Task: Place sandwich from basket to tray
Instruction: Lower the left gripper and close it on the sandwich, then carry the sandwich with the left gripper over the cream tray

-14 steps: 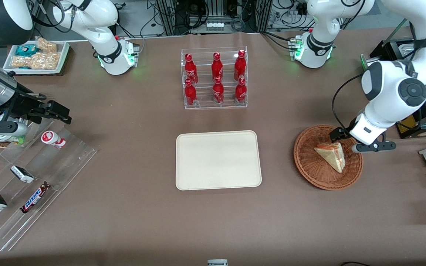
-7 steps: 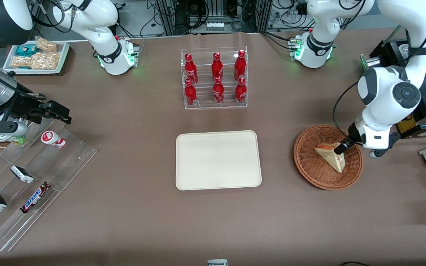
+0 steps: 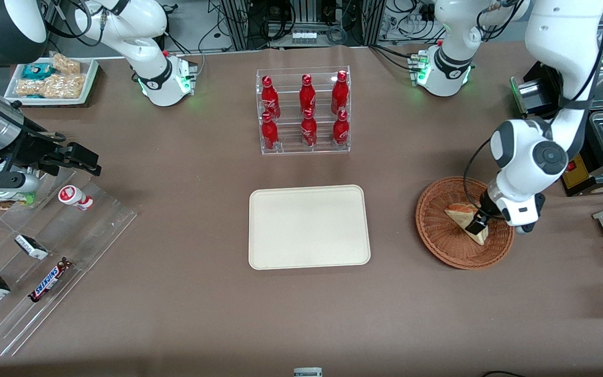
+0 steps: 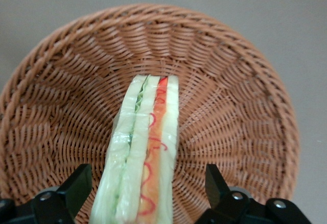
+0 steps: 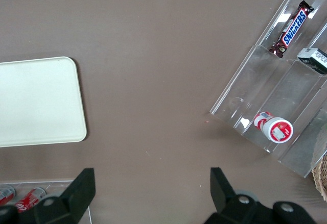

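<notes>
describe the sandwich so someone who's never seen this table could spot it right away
Find the round reddish-brown woven wicker basket toward the working arm's end of the brown table. The triangular white-bread sandwich lies in it, between the open fingers of the left gripper. Red and green filling stripes its cut edge; nothing else is in the basket.

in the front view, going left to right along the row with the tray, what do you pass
Clear acrylic stand with the small red-and-white cup → cream tray → wicker basket → sandwich in the basket → the left arm's claw, open, straddling the sandwich.
</notes>
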### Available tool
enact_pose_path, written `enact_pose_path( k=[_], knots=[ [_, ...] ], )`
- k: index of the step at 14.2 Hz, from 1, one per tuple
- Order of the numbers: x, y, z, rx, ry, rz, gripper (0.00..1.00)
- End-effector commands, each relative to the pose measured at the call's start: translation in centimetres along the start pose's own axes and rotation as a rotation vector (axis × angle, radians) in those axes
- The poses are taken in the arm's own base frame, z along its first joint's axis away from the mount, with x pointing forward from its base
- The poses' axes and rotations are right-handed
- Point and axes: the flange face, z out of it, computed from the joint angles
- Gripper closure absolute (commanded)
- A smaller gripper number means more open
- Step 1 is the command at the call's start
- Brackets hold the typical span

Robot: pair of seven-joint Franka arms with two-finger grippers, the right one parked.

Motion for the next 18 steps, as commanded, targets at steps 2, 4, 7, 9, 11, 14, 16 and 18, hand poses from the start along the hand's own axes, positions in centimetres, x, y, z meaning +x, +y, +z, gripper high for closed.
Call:
enact_pose_path(
  k=[2,4,7,9,11,14,16,18],
  knots=[
    [-0.7,0.3,-1.2,0.007,-0.004,-0.013,0.88],
    [-1.2,0.7,-3.5,0.058,-0.035,0.012,0.9],
    [-3.2,5.1,-7.8,0.093,-0.06,0.083,0.9],
    [-6.6,9.3,-8.7,0.077,-0.057,0.179,0.9],
    [-10.8,12.5,-8.9,0.048,-0.052,0.261,0.9],
    [-18.1,18.5,-7.3,0.012,-0.058,0.419,0.89],
    [-22.8,21.4,-6.2,-0.014,-0.058,0.621,0.89],
    [-28.3,23.5,-5.3,-0.044,-0.054,0.726,0.91]
  ],
)
